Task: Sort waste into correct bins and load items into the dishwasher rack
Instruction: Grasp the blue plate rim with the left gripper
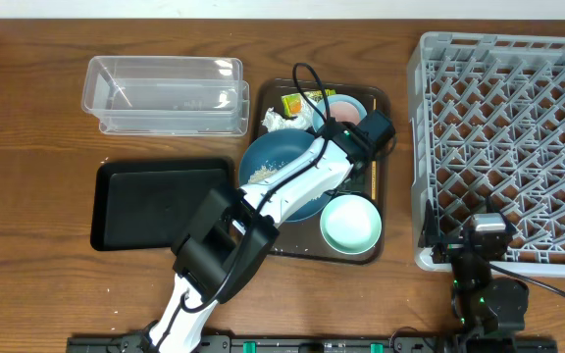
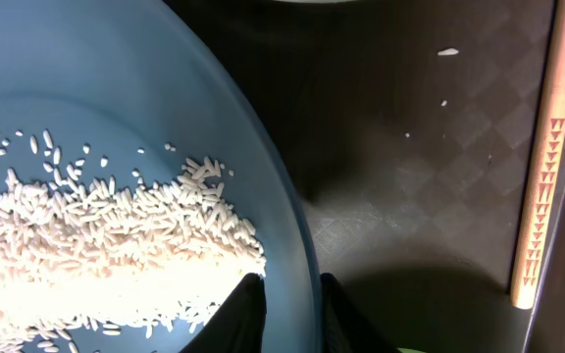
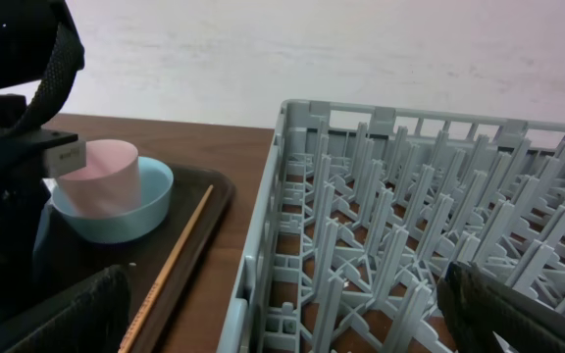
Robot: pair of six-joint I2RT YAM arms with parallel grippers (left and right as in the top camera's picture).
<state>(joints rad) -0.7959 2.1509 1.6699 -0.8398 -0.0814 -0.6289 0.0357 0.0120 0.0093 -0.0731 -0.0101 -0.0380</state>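
Observation:
The dark blue plate point(image 1: 281, 157) lies on the brown serving tray and holds loose white rice point(image 2: 96, 245). My left gripper point(image 2: 287, 304) is closing on the plate's right rim point(image 2: 263, 147), one finger inside and one outside; overhead it shows at the plate's far right edge point(image 1: 333, 147). A crumpled tissue point(image 1: 281, 121) and a yellow-green wrapper point(image 1: 297, 103) lie behind the plate. A pink cup point(image 3: 101, 176) stands in a light blue bowl point(image 3: 116, 211). A pale green bowl point(image 1: 351, 224) sits at the tray's front. Chopsticks point(image 2: 542, 186) lie along the tray's right side. My right gripper point(image 3: 282, 324) is open and empty at the front left corner of the grey rack point(image 1: 508, 137).
The clear container point(image 1: 165, 93) stands at the back left, with the black tray point(image 1: 155, 201) in front of it. The brown serving tray point(image 1: 379, 103) lies between them and the rack. My left arm crosses the plate and the tray's front left.

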